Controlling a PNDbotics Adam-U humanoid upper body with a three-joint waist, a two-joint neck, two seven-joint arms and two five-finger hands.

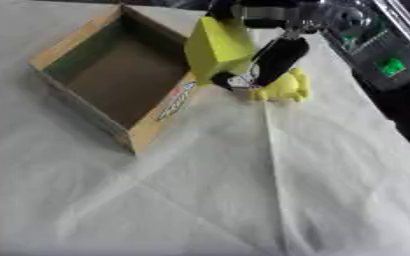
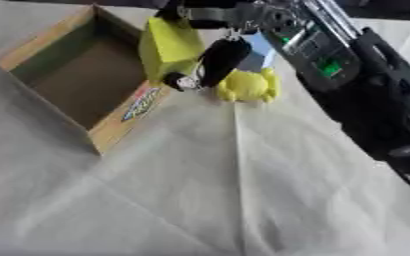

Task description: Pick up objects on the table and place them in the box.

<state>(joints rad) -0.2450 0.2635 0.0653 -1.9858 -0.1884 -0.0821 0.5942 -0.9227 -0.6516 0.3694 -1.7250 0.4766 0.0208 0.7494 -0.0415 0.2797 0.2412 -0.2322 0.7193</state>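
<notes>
A yellow-green block (image 1: pixel 215 46) with a sloped top hangs over the right wall of the open cardboard box (image 1: pixel 152 121), and my right hand (image 1: pixel 274 59) is shut on it, coming in from the upper right. The black fingers (image 2: pixel 217 62) curl down the block's right side. A small yellow toy with rounded lobes (image 1: pixel 284 88) lies on the cloth just right of the box, under the hand. The box's inside shows nothing in it. My left hand is out of sight.
A white creased cloth (image 1: pixel 243 190) covers the table. My right forearm (image 2: pixel 366 95), black with a green-lit panel, fills the upper right. The box stands at the upper left, askew to the view.
</notes>
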